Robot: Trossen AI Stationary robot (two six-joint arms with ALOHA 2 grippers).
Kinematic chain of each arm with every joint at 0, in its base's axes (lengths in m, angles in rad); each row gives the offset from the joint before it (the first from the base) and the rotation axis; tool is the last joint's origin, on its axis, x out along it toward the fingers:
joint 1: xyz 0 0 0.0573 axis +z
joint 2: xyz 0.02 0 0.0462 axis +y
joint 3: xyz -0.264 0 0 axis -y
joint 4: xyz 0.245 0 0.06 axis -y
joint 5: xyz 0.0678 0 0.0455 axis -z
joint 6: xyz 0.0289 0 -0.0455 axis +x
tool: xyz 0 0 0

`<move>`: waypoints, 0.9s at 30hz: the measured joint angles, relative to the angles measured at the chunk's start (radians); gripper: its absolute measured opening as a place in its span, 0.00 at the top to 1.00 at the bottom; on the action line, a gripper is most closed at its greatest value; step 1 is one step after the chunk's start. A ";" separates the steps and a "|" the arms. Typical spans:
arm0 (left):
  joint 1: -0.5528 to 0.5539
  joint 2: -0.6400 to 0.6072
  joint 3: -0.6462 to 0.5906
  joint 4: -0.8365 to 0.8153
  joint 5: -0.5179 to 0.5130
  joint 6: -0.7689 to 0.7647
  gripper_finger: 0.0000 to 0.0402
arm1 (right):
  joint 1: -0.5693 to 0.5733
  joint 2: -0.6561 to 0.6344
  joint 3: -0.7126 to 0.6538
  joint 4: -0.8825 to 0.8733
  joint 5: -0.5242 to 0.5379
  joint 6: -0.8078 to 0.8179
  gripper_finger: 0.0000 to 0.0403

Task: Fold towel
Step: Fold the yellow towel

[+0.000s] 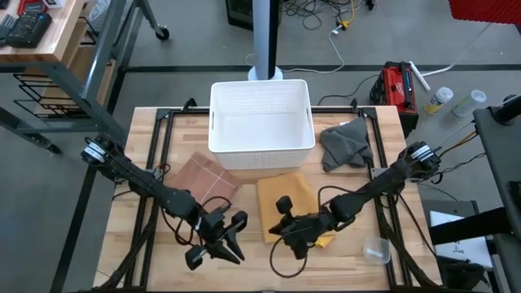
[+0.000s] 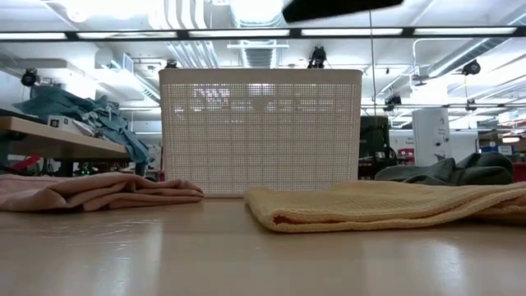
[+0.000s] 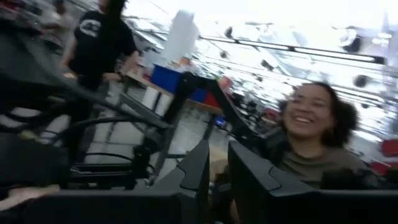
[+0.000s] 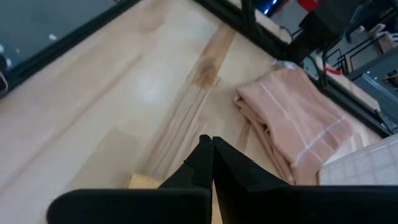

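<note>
careful: your right gripper (image 1: 303,241), fingers pressed together and empty, hovers over the yellow waffle-weave towel (image 1: 289,202) near the wooden table's (image 1: 130,244) front edge; it could rumple the fold. the left gripper (image 1: 218,242), slightly parted, waits alongside.

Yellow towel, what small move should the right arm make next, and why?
Probably open the right gripper and lower it onto the near edge of the yellow towel. Its fingers are pressed together with nothing between them, while the towel lies flat on the table. The left gripper waits apart.
</note>
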 joint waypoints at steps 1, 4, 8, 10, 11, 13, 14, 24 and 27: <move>0.000 0.000 0.003 -0.001 -0.021 0.001 0.88 | 0.000 0.000 0.008 0.001 0.000 0.000 1.00; 0.001 0.000 0.018 0.002 -0.108 0.007 0.88 | 0.000 0.000 0.036 0.000 0.000 0.000 1.00; 0.001 0.000 0.022 -0.004 -0.195 0.026 0.88 | 0.000 0.000 0.077 0.001 0.000 0.000 1.00; 0.006 0.000 0.022 -0.020 -0.199 0.030 0.88 | 0.000 0.000 0.094 0.001 0.000 0.000 1.00; 0.006 0.000 0.022 -0.027 -0.201 0.036 0.88 | 0.000 0.000 0.103 0.000 0.000 0.000 1.00; 0.006 0.001 0.022 -0.035 -0.201 0.041 0.88 | 0.000 0.001 0.120 0.000 0.000 0.001 1.00; 0.006 0.001 0.022 -0.042 -0.201 0.040 0.88 | 0.000 0.001 0.130 0.000 0.000 0.000 1.00; 0.007 0.001 0.021 -0.062 -0.348 0.136 0.88 | 0.000 0.001 0.217 0.000 0.000 0.000 1.00; 0.013 0.001 0.021 -0.092 -0.363 0.149 0.88 | 0.000 0.001 0.239 0.001 0.000 0.000 1.00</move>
